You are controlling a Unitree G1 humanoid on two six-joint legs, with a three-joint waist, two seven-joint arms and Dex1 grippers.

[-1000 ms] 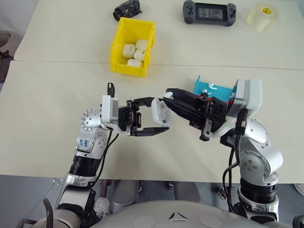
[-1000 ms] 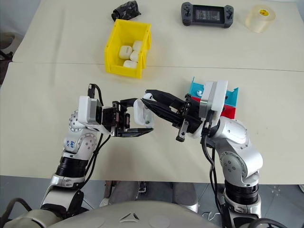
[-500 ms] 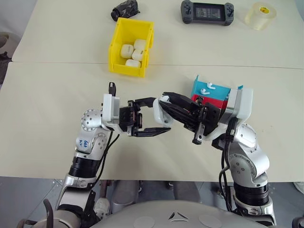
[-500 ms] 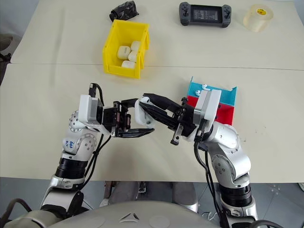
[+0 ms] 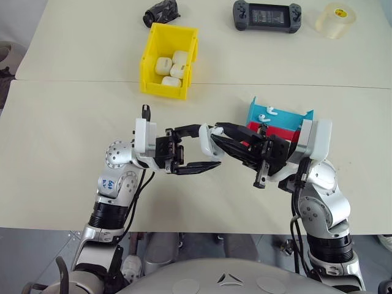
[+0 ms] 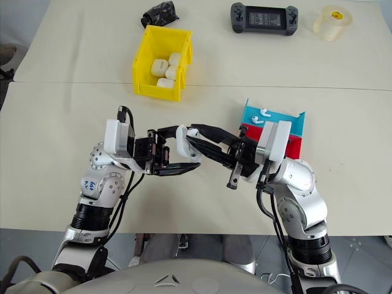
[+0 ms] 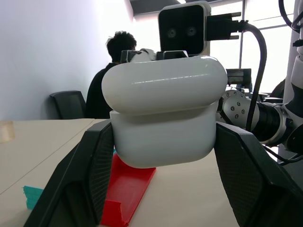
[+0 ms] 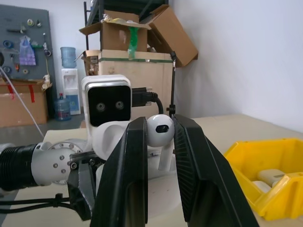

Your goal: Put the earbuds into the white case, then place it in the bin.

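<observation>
Above table centre, left claw [image 5: 197, 150] pinches glossy white rounded case [image 5: 207, 144] steady; right claw [image 8: 159, 137] pinches tiny white earbud [image 8: 160, 132], aligned for insertion.

The lower sides of the small glossy white rounded case [image 7: 163, 118] are covered by the black fingers [image 7: 90, 175] of the left gripper [image 5: 209, 150], and its hinge cannot be made out. The stem of the tiny white earbud [image 8: 159, 130] is partly hidden behind the right gripper's [image 6: 197, 133] fingers [image 8: 130, 179]. A flat red plastic tray [image 7: 125, 191] is cut off by the picture's lower edge (its contents cannot be told).
</observation>
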